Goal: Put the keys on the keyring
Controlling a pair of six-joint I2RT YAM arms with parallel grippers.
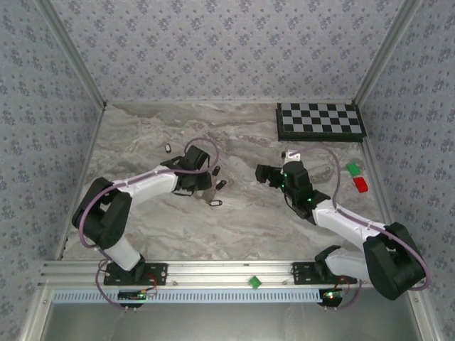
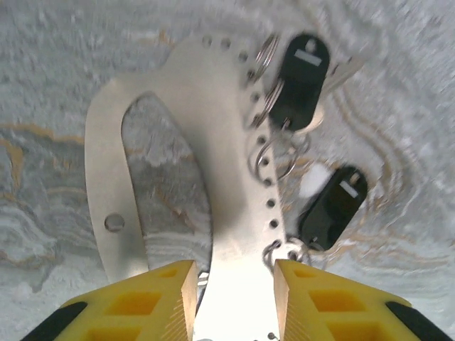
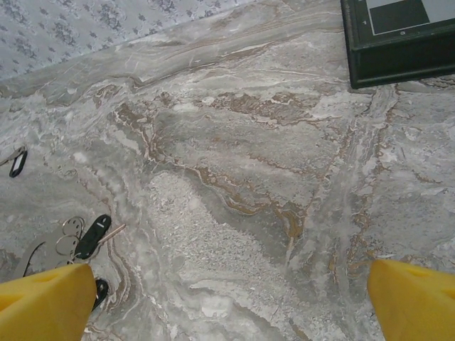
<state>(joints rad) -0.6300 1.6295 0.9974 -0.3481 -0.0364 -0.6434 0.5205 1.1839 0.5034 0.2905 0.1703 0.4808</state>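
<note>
I see my left gripper [image 2: 232, 266] straddling a metal plate [image 2: 206, 106] hung with keys [image 2: 302, 78], but I cannot tell if it grips. My right gripper [image 3: 229, 270] gapes wide open.

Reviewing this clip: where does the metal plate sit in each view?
Top external: plate left of centre, among the black keys.
Left wrist: plate in the centre, running up from between the yellow fingers.
Right wrist: plate at bottom-left, near the corner.
Shared landmark: the black keys lying right beside it.
</note>
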